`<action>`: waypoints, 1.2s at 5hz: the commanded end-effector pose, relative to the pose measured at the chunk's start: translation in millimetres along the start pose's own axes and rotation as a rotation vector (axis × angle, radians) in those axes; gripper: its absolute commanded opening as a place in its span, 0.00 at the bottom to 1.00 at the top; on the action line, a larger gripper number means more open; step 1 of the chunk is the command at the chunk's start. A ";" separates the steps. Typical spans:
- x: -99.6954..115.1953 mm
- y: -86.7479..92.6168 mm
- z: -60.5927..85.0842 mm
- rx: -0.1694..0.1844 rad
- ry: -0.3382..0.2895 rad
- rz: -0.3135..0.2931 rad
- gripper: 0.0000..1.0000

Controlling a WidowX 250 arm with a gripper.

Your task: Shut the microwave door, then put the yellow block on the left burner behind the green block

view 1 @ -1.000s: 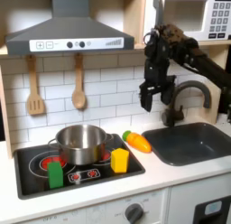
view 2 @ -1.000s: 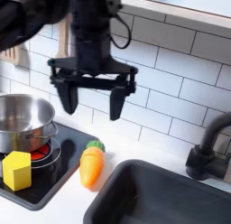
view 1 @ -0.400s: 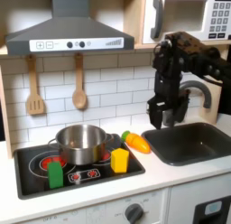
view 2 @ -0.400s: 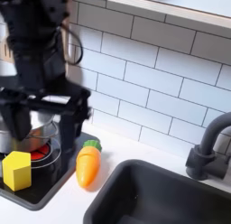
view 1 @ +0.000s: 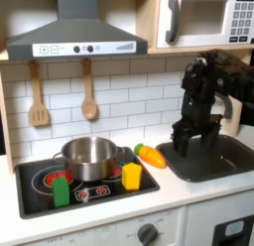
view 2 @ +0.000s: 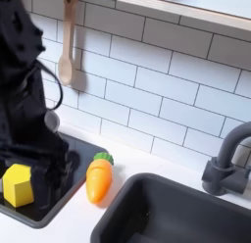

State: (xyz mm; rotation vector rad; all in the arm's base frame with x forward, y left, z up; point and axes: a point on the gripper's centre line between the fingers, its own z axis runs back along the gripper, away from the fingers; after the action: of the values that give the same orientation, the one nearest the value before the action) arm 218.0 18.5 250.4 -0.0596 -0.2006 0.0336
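Microwave door (view 1: 201, 19): white frame, dark grey window, grey upright handle at its left edge; sits flush with the microwave body, upper right of the first exterior view.

Yellow block (view 1: 131, 176): one, small, bright, chunky; stands on the black stovetop (view 1: 40, 196) at the front of the right-hand burner, lower centre of the first exterior view. In the second exterior view it shows at lower left (view 2: 18, 184), faceted like a hexagon.

Green block (view 1: 61, 190): one, upright, on the front of the left-hand burner, lower left.

Other counts: one steel pot (view 1: 88, 157) behind the blocks, one carrot (view 1: 152, 156) on the counter (view 1: 179, 193) just right of the stove, two wooden utensils hanging on the tile wall.

Tool (view 1: 191, 143): black, hangs over the sink (view 1: 212, 157) at centre right, its two fingers spread apart, holding nothing. The yellow block lies lower left of it, well apart, with the carrot between.
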 end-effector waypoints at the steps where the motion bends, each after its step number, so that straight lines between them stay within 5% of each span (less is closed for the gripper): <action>1: 0.9 7.2 -14.1 0.034 -0.032 -0.004 1.00; 6: 28.2 33.9 -26.9 0.044 -0.005 0.138 1.00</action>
State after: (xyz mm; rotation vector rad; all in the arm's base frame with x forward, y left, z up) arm 249.9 52.3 227.4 -0.0279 -0.2002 0.1756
